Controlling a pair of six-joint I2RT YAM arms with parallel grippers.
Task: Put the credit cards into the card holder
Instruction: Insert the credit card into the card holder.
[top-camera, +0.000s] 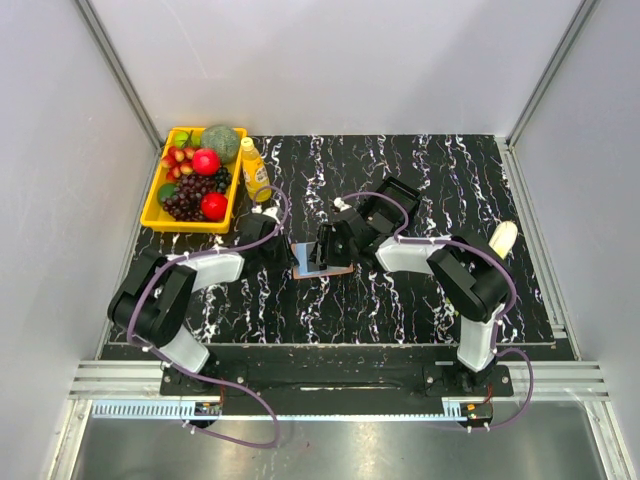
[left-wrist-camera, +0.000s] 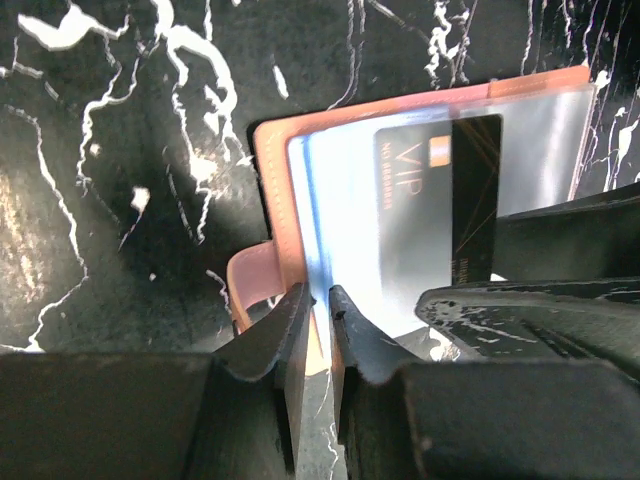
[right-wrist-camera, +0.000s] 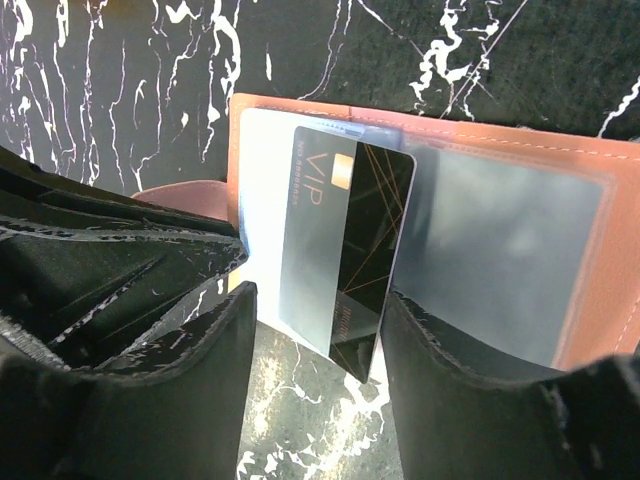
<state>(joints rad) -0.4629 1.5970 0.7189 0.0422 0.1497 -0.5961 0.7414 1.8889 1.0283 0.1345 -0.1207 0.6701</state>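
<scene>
My left gripper (left-wrist-camera: 318, 318) is nearly shut, pinching the holder (left-wrist-camera: 272, 190) by its edge. My right gripper (right-wrist-camera: 318, 335) is wide around the dark card (right-wrist-camera: 345, 230); I cannot tell if it squeezes. That card is partway in the holder. A pale card (right-wrist-camera: 262, 190) looks in already. One push left, I think.

Top view: bright, even light with soft shadows. Wrist views: dimmer, with pale glare on the card holder (right-wrist-camera: 500, 240) at 3 o'clock and a soft-focused foreground at 6 o'clock.
</scene>
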